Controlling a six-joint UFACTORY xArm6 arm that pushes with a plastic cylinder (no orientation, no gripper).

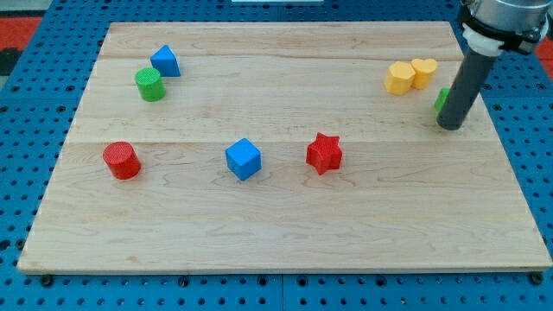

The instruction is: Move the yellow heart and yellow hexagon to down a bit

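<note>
The yellow hexagon [400,78] and the yellow heart [423,71] sit touching each other at the view's upper right of the wooden board [276,233]. My tip [449,126] rests on the board to the lower right of the two yellow blocks, a short gap away. The rod hides most of a green block [441,101], whose shape I cannot make out; only its left edge shows.
A blue triangle-like block [165,60] and a green cylinder [149,85] stand at the upper left. A red cylinder [121,160] is at the left, a blue cube [244,159] and a red star [324,153] near the middle.
</note>
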